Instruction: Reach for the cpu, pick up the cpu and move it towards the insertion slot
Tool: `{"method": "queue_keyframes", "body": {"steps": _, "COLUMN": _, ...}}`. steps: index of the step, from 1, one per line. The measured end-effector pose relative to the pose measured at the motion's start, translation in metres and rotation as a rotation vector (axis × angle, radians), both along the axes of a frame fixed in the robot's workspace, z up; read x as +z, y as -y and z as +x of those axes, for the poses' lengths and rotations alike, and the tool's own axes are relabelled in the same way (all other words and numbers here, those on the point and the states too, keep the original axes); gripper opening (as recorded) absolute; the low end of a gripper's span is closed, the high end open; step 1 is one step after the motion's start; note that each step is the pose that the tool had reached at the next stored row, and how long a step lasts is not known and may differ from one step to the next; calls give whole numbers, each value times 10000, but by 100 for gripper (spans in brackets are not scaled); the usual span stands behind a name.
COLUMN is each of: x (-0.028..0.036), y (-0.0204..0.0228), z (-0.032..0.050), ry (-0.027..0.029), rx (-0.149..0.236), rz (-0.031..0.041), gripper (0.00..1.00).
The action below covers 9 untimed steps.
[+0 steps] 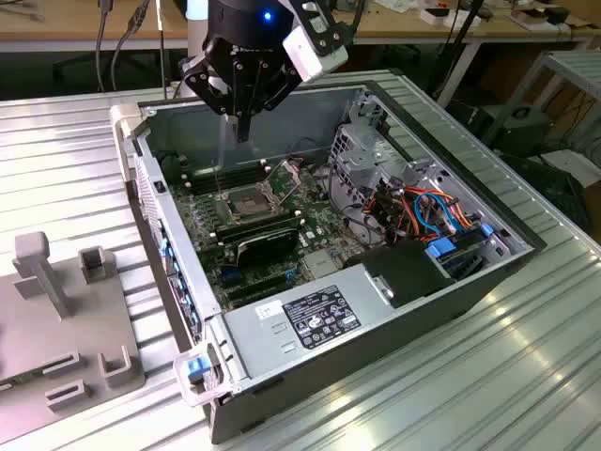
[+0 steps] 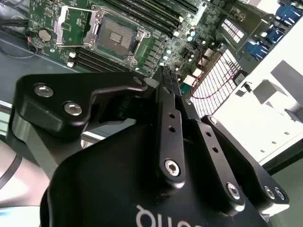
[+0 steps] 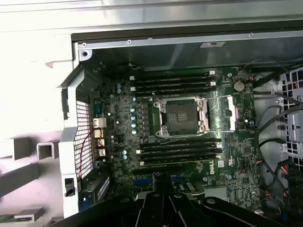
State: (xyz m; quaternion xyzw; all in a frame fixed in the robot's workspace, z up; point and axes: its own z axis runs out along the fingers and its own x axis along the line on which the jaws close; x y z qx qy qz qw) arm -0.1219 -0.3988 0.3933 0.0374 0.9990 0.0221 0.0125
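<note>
- Above the open computer case (image 1: 282, 111) I hang as the gripper (image 1: 243, 130), well clear of the green board (image 3: 118, 127) and touching nothing on it.
- My fingers (image 2: 166, 109) are drawn nearly together, with only a slim gap at the tips. The chip is not pinched there, but I cannot say for sure where it is.
- The socket (image 3: 182, 117) lies on the board below me, between two banks of long black slots (image 3: 180, 152), and its dark centre is bare.
- Its hinged frame (image 3: 233, 113) stands open, lying toward the exterior view's right of the socket.
- I judge this to be the moment before I reach for the chip and not yet a placing, since I am empty, high above the socket and apart from it.
- Closing in would call for a level, square approach that stays clear of the open frame.
- The socket is square, so it has no long axis. Its sides run along and across the black slots.
</note>
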Motion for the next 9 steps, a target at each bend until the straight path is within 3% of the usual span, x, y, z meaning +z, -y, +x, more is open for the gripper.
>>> {"method": "queue_keyframes", "body": {"steps": 9, "x": 0, "y": 0, "z": -16, "ry": 0, "rx": -1, "rz": 0, "gripper": 11}}
